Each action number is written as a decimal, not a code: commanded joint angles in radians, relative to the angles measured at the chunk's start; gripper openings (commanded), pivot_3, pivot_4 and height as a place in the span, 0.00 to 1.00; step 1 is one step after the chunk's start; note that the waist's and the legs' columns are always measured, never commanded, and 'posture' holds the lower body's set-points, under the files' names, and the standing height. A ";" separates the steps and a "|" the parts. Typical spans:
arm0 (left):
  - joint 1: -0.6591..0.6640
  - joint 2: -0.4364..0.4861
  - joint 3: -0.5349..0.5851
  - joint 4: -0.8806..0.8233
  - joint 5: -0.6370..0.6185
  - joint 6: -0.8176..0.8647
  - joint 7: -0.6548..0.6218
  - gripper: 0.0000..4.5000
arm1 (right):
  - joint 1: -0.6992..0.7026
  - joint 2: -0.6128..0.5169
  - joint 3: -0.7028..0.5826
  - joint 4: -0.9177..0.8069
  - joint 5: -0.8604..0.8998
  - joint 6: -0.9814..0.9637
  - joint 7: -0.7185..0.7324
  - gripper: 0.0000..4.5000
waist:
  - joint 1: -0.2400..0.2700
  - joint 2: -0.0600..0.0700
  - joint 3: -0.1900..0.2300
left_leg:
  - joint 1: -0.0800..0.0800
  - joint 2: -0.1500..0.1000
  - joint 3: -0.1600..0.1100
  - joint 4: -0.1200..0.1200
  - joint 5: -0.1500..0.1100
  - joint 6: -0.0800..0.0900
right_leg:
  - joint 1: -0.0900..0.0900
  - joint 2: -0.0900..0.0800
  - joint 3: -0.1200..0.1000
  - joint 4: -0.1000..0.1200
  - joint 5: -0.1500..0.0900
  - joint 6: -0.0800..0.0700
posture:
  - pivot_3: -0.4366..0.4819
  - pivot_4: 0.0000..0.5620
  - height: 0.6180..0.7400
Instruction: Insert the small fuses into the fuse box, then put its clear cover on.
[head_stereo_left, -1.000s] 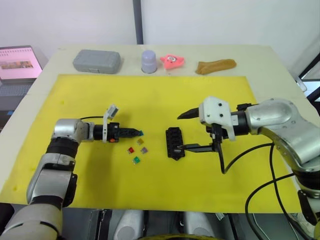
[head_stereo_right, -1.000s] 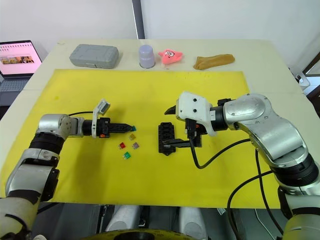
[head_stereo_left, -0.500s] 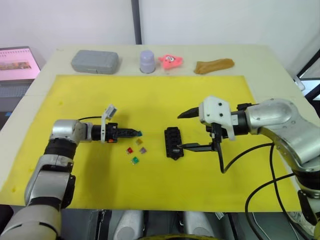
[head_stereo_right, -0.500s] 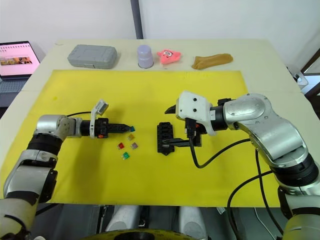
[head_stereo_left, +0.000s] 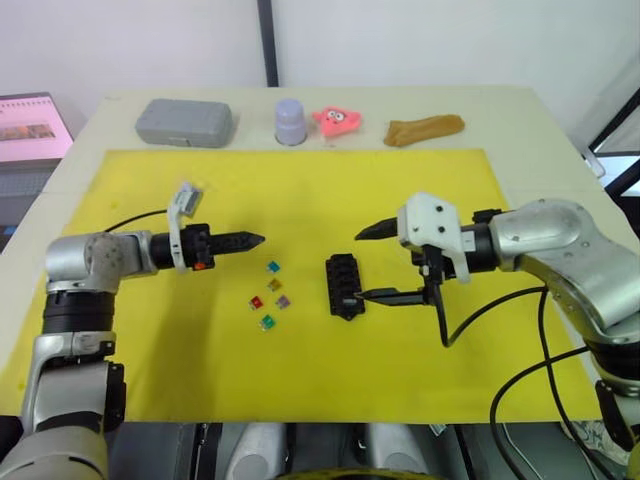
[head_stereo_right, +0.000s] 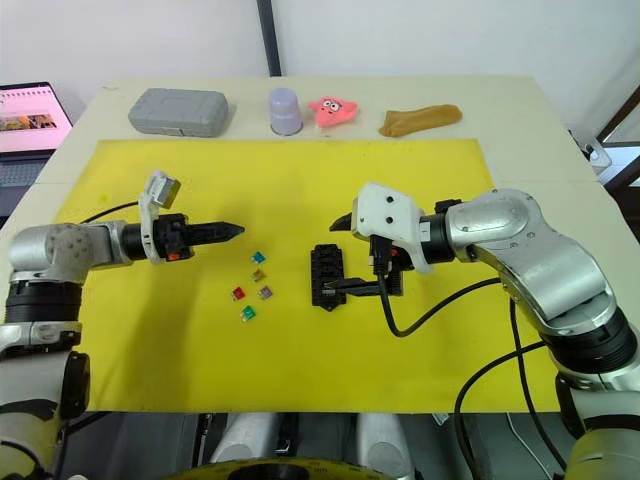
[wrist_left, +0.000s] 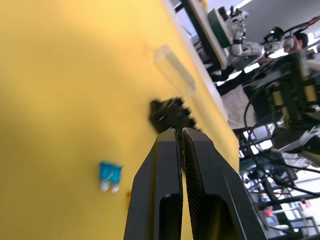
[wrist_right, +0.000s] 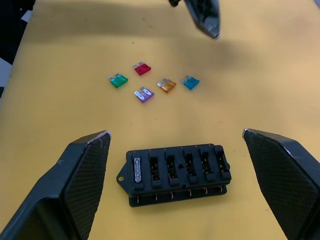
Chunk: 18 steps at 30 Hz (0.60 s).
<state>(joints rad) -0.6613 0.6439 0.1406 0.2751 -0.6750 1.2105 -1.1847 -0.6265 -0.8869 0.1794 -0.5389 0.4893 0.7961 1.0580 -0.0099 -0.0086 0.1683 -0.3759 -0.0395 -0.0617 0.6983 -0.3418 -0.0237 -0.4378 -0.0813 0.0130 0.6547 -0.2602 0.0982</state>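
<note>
Yellow mat: black slotted fuse box

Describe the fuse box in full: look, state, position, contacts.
The fuse box is a small black plastic block with lobed edges and a row of slots; one end slot holds a pale fuse, the rest look empty. It lies flat on the yellow mat, between the right gripper's open jaws, untouched, with no cover on it.

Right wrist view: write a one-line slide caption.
Open right hand straddles the black fuse box, one slot filled; five loose fuses wait beyond.
</note>
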 joint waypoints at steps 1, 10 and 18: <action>0.026 0.004 -0.012 -0.001 0.007 -0.028 0.024 0.05 | -0.012 -0.002 -0.026 -0.017 0.007 -0.015 -0.002 1.00 | -0.002 0.000 0.000 | 0.000 0.000 0.000 0.000 0.000 0.000 | 0.000 0.000 0.000 0.000 0.000 0.000 | 0.48 0.27 1.00; 0.004 -0.009 -0.113 0.166 0.065 -0.073 0.007 0.56 | -0.022 0.002 -0.018 -0.012 0.003 -0.020 -0.004 1.00 | -0.001 0.000 0.000 | 0.000 0.000 0.001 0.000 0.000 0.000 | -0.001 0.001 0.000 0.000 0.000 0.000 | 0.48 0.27 1.00; -0.050 -0.030 -0.211 0.299 0.117 -0.087 -0.069 0.78 | -0.019 -0.006 -0.022 -0.015 0.004 -0.017 -0.004 1.00 | 0.002 0.000 0.000 | 0.002 -0.001 0.000 0.000 0.000 0.000 | 0.002 0.001 -0.001 0.000 0.000 0.000 | 0.48 0.27 1.00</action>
<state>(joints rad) -0.7126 0.6250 -0.0336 0.5475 -0.5882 1.1373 -1.2492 -0.6290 -0.8855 0.1804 -0.5378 0.4924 0.7894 1.0568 -0.0076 -0.0085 0.1682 -0.3743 -0.0401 -0.0615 0.6983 -0.3418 -0.0236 -0.4360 -0.0806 0.0123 0.6546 -0.2602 0.0982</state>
